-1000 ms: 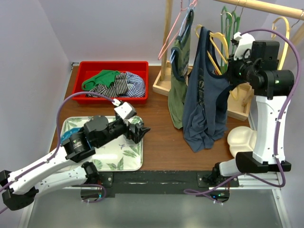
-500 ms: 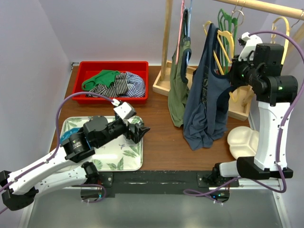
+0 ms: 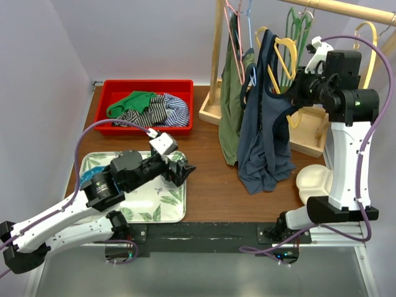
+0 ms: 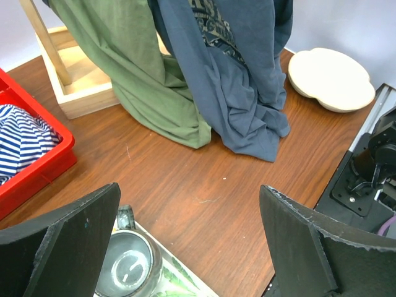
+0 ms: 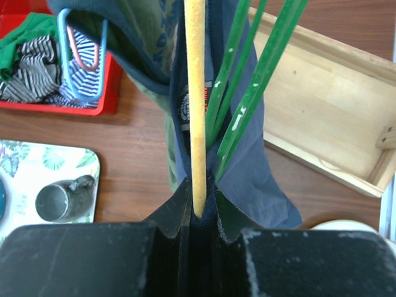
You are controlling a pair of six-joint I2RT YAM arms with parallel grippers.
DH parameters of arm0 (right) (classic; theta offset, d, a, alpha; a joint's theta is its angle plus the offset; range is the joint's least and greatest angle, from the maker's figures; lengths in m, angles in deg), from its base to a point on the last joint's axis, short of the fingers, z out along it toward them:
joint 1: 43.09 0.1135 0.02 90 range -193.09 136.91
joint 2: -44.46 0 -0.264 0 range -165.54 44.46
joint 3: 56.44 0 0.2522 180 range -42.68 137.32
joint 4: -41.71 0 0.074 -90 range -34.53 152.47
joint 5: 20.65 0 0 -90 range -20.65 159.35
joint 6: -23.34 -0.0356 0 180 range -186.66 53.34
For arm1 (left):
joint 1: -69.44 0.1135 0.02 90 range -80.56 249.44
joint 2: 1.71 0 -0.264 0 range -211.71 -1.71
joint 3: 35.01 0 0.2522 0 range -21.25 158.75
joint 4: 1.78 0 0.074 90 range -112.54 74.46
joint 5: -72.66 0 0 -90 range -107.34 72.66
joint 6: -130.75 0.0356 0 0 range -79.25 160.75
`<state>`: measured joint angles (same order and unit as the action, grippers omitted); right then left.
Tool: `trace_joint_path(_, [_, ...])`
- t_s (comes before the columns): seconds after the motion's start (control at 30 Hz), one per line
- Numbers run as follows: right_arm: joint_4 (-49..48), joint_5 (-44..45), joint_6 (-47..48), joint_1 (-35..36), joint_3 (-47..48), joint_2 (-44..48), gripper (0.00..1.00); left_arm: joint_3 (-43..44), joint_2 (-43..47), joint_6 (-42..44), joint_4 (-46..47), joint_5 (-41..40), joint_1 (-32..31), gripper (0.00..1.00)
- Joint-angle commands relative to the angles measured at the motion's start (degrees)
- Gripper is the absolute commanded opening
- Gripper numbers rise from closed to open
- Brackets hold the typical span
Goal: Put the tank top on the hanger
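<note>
The tank top's fabric is pinched between the nearly closed jaws of the right gripper (image 5: 199, 205) and is held up high beside the wooden rack, below the rail (image 3: 346, 9). The tank top (image 3: 266, 136) is draped over the hanger and hangs down in front of the rack, with its hem bunched on the table (image 4: 185, 179). It is pressed against the olive-green top (image 3: 230, 124). Whether both shoulder straps are seated on the hanger cannot be told, since the fabric is gathered around the bar. The left gripper (image 3: 182, 168) is spread fully open with nothing in it, and is poised well above the table by the right edge of the patterned tray (image 3: 176, 213), well apart from the clothes.

Several risks are judged likely. The green hangers (image 5: 260, 74) are crowded right against the yellow bar, so the hook or the fabric could be snagged on them when the hanger is moved toward the rail. Because the cloth is pinched at a single point, it could be twisted in the grip by its own weight. If only one strap is seated, the tank top could be shed onto the table. The dragging hem could also be caught on the rack's base (image 5: 322, 111).
</note>
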<state>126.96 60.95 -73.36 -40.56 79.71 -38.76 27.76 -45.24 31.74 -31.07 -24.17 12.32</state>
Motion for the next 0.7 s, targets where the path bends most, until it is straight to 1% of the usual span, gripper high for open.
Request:
trace_joint_path(0.0, [-8.47,6.37,-2.09,0.02,2.6,1.13,0.0,2.4,-0.77,-0.04,1.99,-0.9,0.08,1.0])
trace_joint_path(0.03, [-8.81,8.21,-1.65,-0.06,2.24,1.48,0.0,2.49,-0.94,-0.04,2.08,-0.9,0.08,1.0])
trace_joint_path(0.1, [-9.17,9.19,-1.48,-0.06,0.75,2.53,0.0,2.14,-0.86,-0.04,2.26,-0.82,0.08,1.0])
trace_joint_path(0.2, [-9.26,8.49,-1.3,-0.06,-0.13,3.41,0.0,1.96,-0.86,-0.04,2.26,-0.82,0.08,1.0])
trace_joint_path(0.23, [-9.26,7.36,-0.86,-0.06,-0.48,3.76,0.0,1.96,-0.77,0.05,2.34,-0.82,0.08,1.0])
trace_joint_path(0.37, [-8.03,-3.08,0.2,0.11,-0.13,4.56,0.0,1.87,-0.07,0.14,2.08,-0.9,0.08,1.0])
trace_joint_path(0.47, [-7.67,-6.61,-0.07,0.2,-0.39,5.35,0.0,1.87,0.28,0.14,1.91,-1.08,0.08,1.0])
trace_joint_path(0.57, [-7.94,-7.59,-1.03,0.11,-1.45,6.05,0.0,2.05,0.2,0.14,1.73,-1.26,0.08,1.0])
trace_joint_path(0.67, [-8.29,-6.37,-2.09,0.2,-0.4,4.65,0.0,2.57,-0.5,0.49,2.08,-1.26,0.08,1.0])
